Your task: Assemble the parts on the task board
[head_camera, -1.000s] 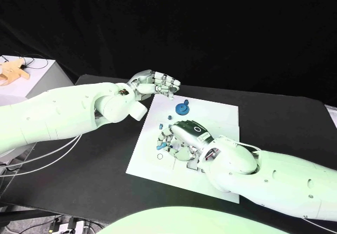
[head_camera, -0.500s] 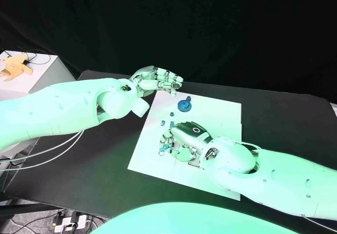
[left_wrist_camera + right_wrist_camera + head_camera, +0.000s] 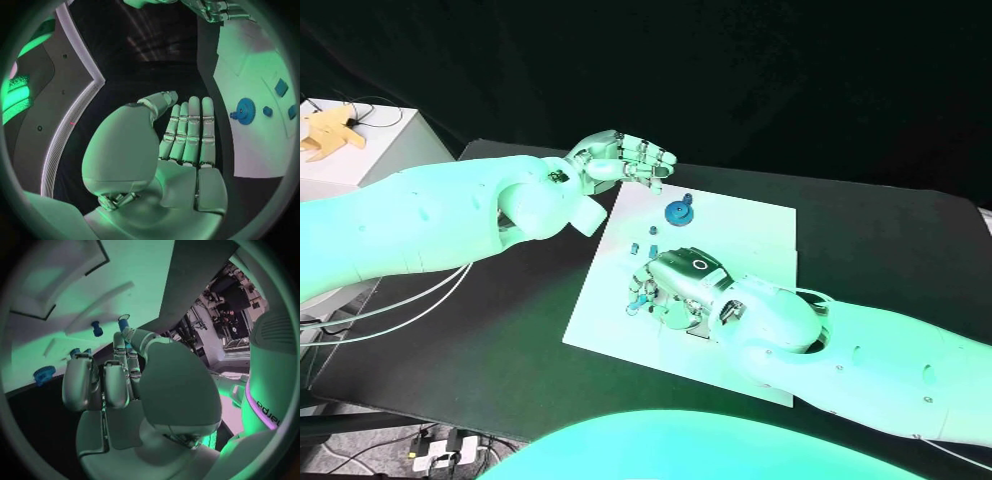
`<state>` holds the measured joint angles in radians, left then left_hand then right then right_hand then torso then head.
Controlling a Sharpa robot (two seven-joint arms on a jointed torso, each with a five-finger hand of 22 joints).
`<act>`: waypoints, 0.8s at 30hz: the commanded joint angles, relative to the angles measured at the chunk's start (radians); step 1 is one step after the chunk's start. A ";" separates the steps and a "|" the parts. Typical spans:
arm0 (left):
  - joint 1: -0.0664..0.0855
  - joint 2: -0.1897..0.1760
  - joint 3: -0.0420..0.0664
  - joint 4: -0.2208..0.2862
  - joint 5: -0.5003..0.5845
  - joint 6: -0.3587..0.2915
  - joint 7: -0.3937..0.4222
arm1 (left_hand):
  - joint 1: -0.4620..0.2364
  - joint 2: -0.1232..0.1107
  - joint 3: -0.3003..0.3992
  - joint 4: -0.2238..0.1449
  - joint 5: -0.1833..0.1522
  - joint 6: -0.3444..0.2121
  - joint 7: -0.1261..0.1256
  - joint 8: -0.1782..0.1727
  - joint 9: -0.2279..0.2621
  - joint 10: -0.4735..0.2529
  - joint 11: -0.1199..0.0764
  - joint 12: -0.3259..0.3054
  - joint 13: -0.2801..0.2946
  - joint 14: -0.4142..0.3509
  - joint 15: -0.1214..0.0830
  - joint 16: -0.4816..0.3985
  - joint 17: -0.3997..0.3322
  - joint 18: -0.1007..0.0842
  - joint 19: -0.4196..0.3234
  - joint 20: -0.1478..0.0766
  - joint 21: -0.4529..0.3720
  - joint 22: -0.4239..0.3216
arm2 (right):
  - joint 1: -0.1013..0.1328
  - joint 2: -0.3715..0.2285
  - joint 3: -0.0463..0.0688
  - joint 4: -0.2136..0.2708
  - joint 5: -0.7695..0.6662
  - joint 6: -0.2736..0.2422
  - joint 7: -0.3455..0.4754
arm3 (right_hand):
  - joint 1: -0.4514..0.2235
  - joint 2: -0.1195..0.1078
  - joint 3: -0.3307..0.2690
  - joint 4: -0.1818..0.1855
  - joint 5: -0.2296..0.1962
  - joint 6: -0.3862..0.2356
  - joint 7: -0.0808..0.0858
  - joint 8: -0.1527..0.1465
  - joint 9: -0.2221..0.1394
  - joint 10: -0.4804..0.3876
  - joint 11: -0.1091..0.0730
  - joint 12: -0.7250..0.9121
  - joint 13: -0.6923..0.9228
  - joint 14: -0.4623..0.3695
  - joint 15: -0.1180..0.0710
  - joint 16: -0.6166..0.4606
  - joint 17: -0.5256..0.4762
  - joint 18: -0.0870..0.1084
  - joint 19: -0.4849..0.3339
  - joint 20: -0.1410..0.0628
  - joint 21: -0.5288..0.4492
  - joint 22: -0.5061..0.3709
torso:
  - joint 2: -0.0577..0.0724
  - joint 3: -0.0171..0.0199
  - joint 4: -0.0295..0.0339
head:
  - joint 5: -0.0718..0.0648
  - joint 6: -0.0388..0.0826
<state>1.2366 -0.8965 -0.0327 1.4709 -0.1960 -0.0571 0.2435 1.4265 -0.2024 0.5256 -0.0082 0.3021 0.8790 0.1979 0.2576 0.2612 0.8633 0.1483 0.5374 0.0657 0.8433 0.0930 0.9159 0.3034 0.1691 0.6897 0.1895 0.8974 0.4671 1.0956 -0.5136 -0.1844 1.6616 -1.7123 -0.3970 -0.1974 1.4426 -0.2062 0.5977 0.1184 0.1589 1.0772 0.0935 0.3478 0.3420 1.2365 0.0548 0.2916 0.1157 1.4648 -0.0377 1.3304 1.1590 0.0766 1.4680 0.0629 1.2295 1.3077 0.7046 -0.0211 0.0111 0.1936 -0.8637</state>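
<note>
One flat white rectangular task board (image 3: 747,225) sits mid black table (image 3: 516,330), smooth, w/ shallow cut-out recesses. On it: one round blue toothed gear part (image 3: 678,211) near the far edge, one small blue block (image 3: 653,228) just beside it on the side away from the robot, and a cluster of small blue peg parts (image 3: 636,298) at the board's near-left, beside the right hand; exact count of pegs can't be told, hand covers some.

Two white arms, two silver metal hands. Left hand (image 3: 620,160) hangs over the board's far-left corner, holding nothing; wrist view shows its fingers (image 3: 189,131) straight and pressed side by side, thumb alongside. Right hand (image 3: 678,285) is low over the board centre, palm down, fingers (image 3: 106,382) curled toward the pegs; it pinches one. Right wrist view: one blue peg (image 3: 97,328) upright on the board beyond the fingertips, another held between thumb and fingertips, gear at the board's edge.
</note>
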 commanded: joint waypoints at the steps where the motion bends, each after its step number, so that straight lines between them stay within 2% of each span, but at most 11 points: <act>1: 0.001 0.000 0.001 0.004 0.006 0.014 0.006 | -0.002 0.010 -0.007 -0.001 0.000 0.002 0.006 -0.005 -0.001 -0.001 0.005 -0.003 0.001 -0.007 0.002 -0.002 -0.001 0.011 0.000 0.006 -0.005 -0.001 | -0.001 0.003 0.000 0.000 -0.029 0.022 -0.015 | -0.008 0.002 0.006 -0.002 0.007 -0.001 0.006 0.022 0.079 0.019 -0.026 -0.005 0.001 0.021 -0.007 0.007 0.001 -0.016 0.016 -0.006 0.003 0.153 | 0.000 -0.0010 -0.0009 | 0.001 -0.002; 13: 0.001 -0.001 0.001 0.007 0.006 0.014 0.005 | -0.002 0.011 -0.008 0.000 0.001 0.002 0.006 -0.006 -0.001 -0.002 0.005 -0.004 0.001 -0.007 0.002 -0.002 -0.002 0.011 0.000 0.006 -0.006 -0.002 | -0.008 0.013 -0.002 0.001 -0.027 0.031 -0.014 | -0.008 0.002 0.006 -0.002 0.007 -0.001 0.006 0.022 0.079 0.019 -0.026 -0.005 0.001 0.021 -0.007 0.007 0.001 -0.016 0.016 -0.006 0.003 0.153 | -0.001 0.0003 -0.0001 | 0.001 -0.003; 18: 0.001 -0.004 0.001 0.008 0.006 0.013 0.004 | -0.002 0.011 -0.008 0.000 0.001 0.002 0.006 -0.006 -0.001 -0.002 0.005 -0.004 0.001 -0.007 0.002 -0.002 -0.002 0.011 0.000 0.006 -0.006 -0.002 | -0.010 0.012 -0.002 0.002 -0.023 0.034 -0.014 | -0.010 0.001 0.007 -0.004 0.007 -0.001 0.006 0.023 0.081 0.020 -0.026 -0.007 0.002 0.022 -0.007 0.007 0.001 -0.016 0.016 -0.006 0.004 0.154 | -0.001 0.0005 -0.0022 | 0.001 -0.001; 24: 0.001 -0.005 0.001 0.010 0.006 0.013 0.004 | -0.002 0.011 -0.008 0.000 0.001 0.002 0.006 -0.006 -0.001 -0.002 0.005 -0.004 0.001 -0.007 0.002 -0.002 -0.002 0.011 0.000 0.006 -0.006 -0.002 | -0.010 0.013 -0.003 0.001 -0.025 0.040 -0.019 | -0.010 0.001 0.007 -0.004 0.007 -0.001 0.006 0.023 0.081 0.020 -0.026 -0.007 0.002 0.022 -0.007 0.007 0.001 -0.016 0.016 -0.006 0.004 0.154 | 0.000 0.0006 -0.0008 | 0.001 -0.002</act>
<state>1.2368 -0.9020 -0.0327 1.4773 -0.1958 -0.0569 0.2426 1.4265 -0.2024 0.5257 -0.0082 0.3021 0.8790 0.1979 0.2577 0.2611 0.8633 0.1483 0.5374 0.0657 0.8433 0.0930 0.9159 0.3026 0.1692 0.6897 0.1895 0.8974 0.4663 1.0869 -0.5019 -0.1866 1.6620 -1.7258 -0.3777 -0.2135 1.4313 -0.2136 0.6016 0.1142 0.1628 1.0759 0.0948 0.3479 0.3420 1.2431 0.0507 0.2889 0.1171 1.4648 -0.0377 1.3343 1.1587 0.0766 1.4680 0.0630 1.2294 1.3073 0.7038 -0.0206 0.0097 0.1948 -0.8656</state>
